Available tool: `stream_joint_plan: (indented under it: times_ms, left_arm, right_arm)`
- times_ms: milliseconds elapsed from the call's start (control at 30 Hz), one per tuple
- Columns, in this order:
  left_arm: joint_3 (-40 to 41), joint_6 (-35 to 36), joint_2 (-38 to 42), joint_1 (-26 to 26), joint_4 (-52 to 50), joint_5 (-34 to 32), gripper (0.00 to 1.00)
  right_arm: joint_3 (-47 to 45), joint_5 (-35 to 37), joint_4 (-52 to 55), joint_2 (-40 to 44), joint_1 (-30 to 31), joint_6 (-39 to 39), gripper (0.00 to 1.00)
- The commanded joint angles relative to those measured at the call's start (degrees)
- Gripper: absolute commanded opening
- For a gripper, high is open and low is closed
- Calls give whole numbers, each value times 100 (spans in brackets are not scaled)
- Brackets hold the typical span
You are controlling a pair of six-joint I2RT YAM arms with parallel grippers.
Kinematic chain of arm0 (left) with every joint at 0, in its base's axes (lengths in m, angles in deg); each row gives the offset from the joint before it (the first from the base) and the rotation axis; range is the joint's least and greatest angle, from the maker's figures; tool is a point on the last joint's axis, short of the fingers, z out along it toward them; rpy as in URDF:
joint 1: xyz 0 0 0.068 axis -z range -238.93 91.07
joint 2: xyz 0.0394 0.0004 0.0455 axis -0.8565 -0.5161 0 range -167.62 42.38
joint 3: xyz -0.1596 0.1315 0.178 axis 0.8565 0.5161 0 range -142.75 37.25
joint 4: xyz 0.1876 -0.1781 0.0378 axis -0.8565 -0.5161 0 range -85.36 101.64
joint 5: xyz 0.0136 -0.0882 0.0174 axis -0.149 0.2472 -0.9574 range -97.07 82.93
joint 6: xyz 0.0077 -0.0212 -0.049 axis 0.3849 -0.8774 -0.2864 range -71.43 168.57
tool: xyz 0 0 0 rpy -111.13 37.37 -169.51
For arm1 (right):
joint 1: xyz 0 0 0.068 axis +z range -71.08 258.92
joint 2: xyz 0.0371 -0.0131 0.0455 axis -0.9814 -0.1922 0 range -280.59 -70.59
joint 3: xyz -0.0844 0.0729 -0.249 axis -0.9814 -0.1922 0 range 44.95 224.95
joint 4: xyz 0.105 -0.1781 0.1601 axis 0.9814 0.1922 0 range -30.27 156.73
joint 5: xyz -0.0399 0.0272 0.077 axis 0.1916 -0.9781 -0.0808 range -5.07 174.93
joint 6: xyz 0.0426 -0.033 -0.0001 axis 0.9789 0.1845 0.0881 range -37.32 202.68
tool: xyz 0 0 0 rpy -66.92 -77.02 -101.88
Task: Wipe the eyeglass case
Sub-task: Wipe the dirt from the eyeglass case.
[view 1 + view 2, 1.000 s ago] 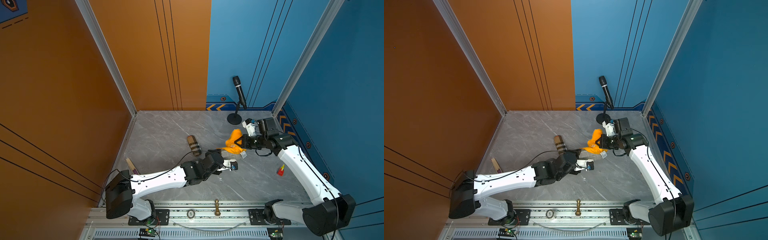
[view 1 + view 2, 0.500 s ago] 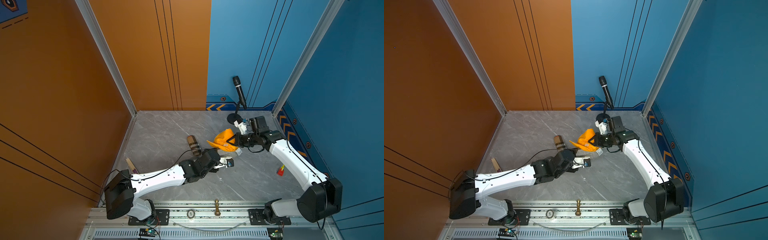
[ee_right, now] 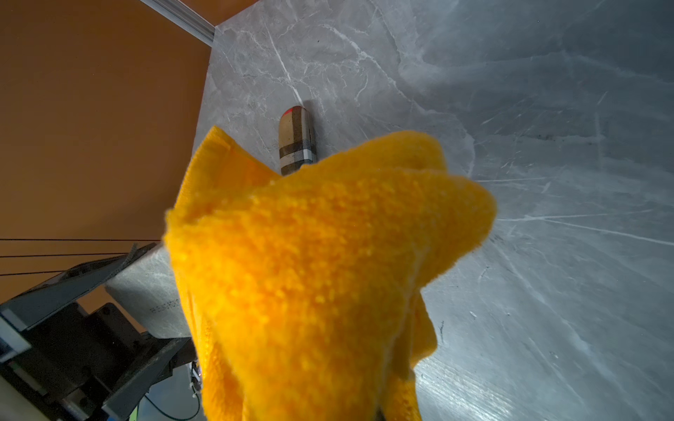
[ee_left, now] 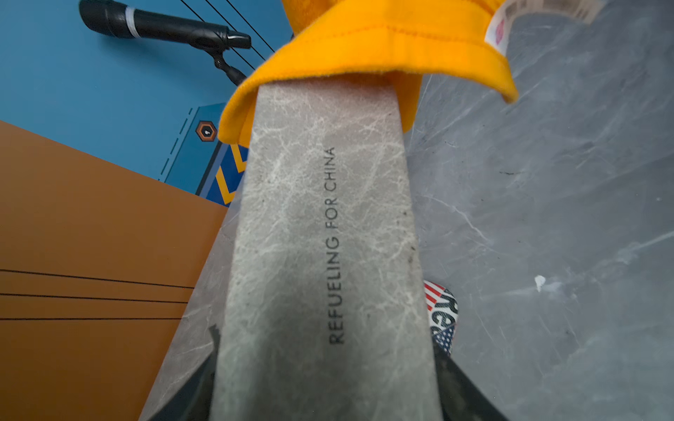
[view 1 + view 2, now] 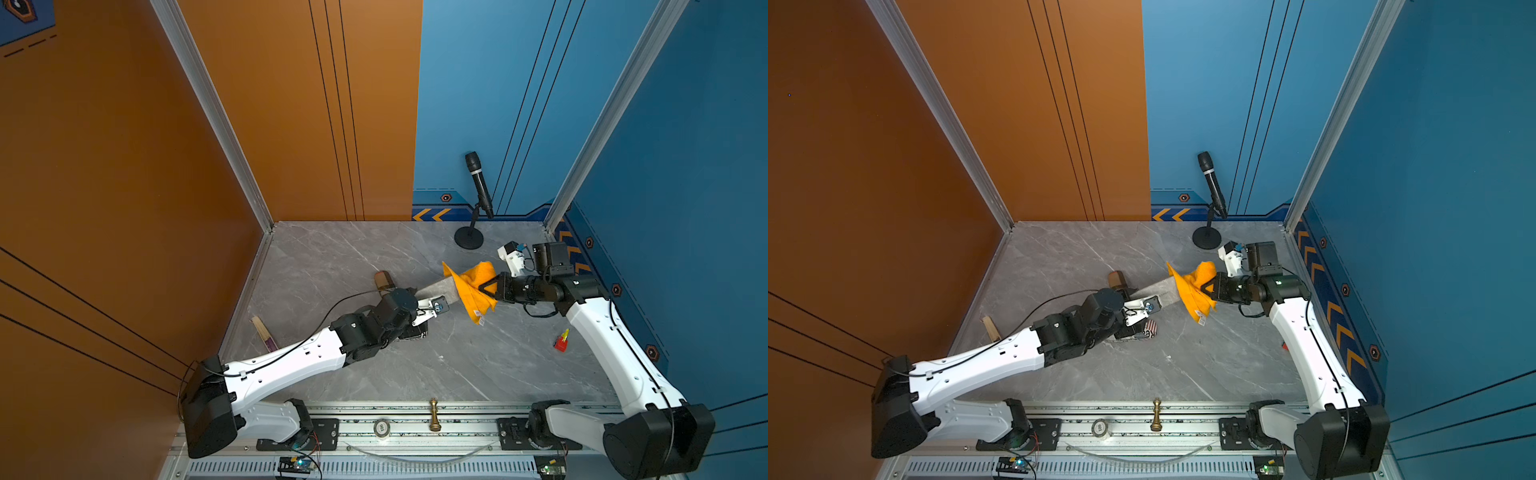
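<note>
Observed: the left gripper [image 5: 415,300] is clamped on the near end of the grey marbled eyeglass case [image 5: 440,287] and holds it clear of the table [image 5: 332,257]. The right gripper [image 5: 485,286] is pinched tight on an orange microfibre cloth [image 5: 469,276]. The cloth drapes over the case's far end, touching it. A tan plaid case [image 5: 384,280] lies on the table beside the left gripper.

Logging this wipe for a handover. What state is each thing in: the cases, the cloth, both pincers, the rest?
grey case, lifted, far end covered
cloth, bunched, draped over the grey case's end
left pincer, shut on grey case
right pincer, shut on cloth
plaid case, closed, lying on the table
flag case, lying on the table, partly hidden
microphone, tilted in its stand
chess piece, lying on its side
</note>
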Motion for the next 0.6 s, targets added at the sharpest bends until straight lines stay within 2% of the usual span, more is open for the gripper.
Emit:
stream_joint_plan:
  times_ms: [0, 167, 300, 433, 567]
  left_arm:
    - [86, -383, 381, -191, -590, 208, 24]
    - [206, -605, 785, -531, -716, 430, 24]
    - [153, -717, 749, -485, -635, 754, 25]
    - [-172, -676, 335, -210, -545, 955, 24]
    - [-642, -579, -23, 20, -426, 1012, 24]
  right_arm:
    - [203, 622, 290, 114, -46, -230, 0]
    - [181, 940, 160, 267, 7, -110, 0]
    - [290, 940, 56, 291, 320, -79, 0]
    - [232, 454, -279, 229, 735, 175, 0]
    - [-101, -112, -1027, 202, 1051, 832, 0]
